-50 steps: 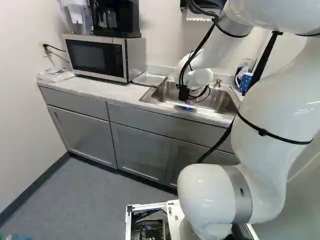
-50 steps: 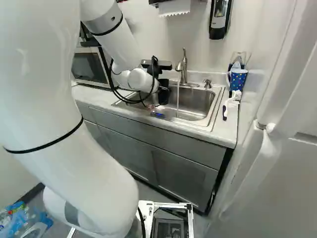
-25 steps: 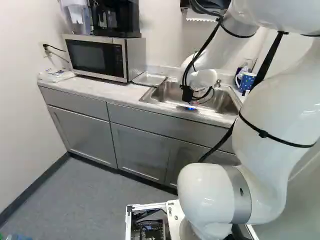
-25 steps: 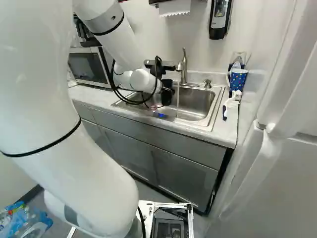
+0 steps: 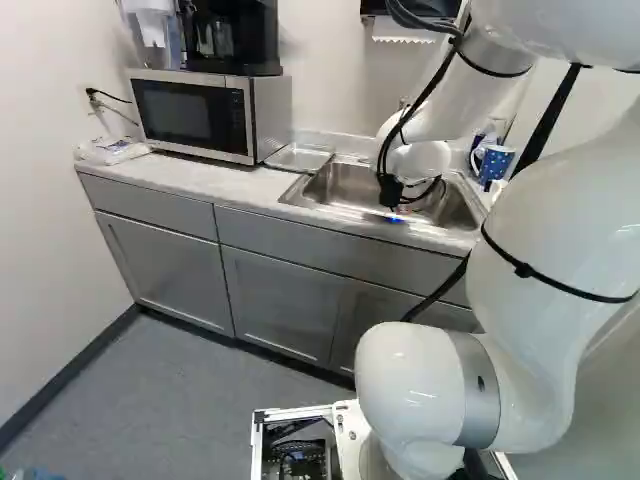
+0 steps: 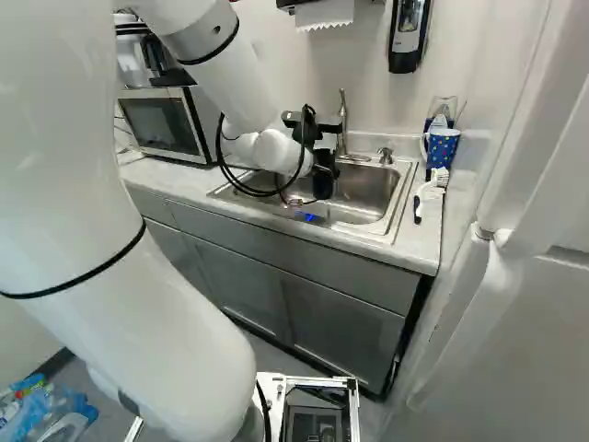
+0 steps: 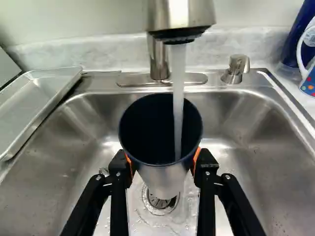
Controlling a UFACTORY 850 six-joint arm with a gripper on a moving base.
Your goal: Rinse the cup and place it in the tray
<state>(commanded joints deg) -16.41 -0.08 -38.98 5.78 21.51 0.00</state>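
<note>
In the right base view my gripper (image 6: pixel 324 182) is over the sink (image 6: pixel 368 227), below the faucet. The wrist view shows my gripper (image 7: pixel 163 164) shut on the cup (image 7: pixel 160 170), its orange pads pressed against two opposite sides. This cup is silver outside and dark inside, its mouth facing up. From the faucet (image 7: pixel 179 14) a water stream (image 7: pixel 178 98) runs down into the cup's mouth. The metal tray (image 7: pixel 37 101) lies on the counter beside the basin; the left base view shows the tray (image 5: pixel 298 158) between microwave and sink.
A microwave (image 5: pixel 190 115) stands on the counter. On the sink's other side are a blue dotted mug (image 6: pixel 443 147) and a white-handled brush (image 6: pixel 425 195). A soap pump (image 7: pixel 236 68) rises from the sink's back rim, near the faucet.
My arm has moved rightward over the sink with the cup, toward the faucet. The stream, visible beside the gripper earlier in the right base view, is now hidden there. The base has not moved.
</note>
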